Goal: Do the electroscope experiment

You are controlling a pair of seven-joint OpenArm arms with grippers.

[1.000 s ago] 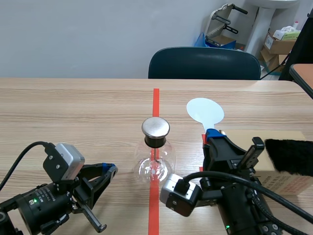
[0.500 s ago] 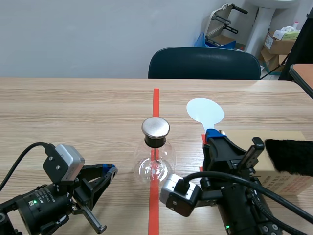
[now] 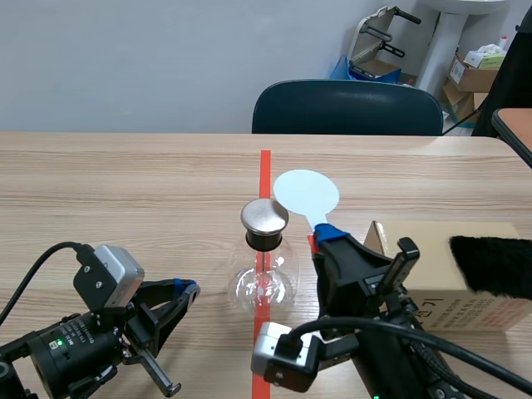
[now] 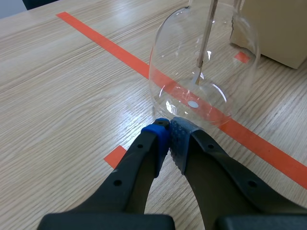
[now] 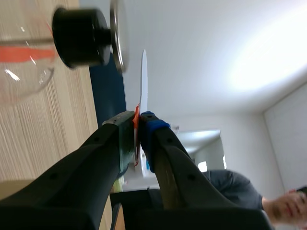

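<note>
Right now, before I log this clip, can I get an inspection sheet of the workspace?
Surface: wooden table, orange-red tape line down the middle.
Job's things: glass electroscope upright on the line; white paddle held close beside its metal cap, contact unclear.
Clutter: cardboard box with black fur on top.
Grippers: left gripper shut on nothing, just short of the electroscope; right gripper shut on the paddle's handle.
Cables: black cable at the left arm, more over the right arm.
Surroundings: dark chair, stacked boxes behind.
</note>
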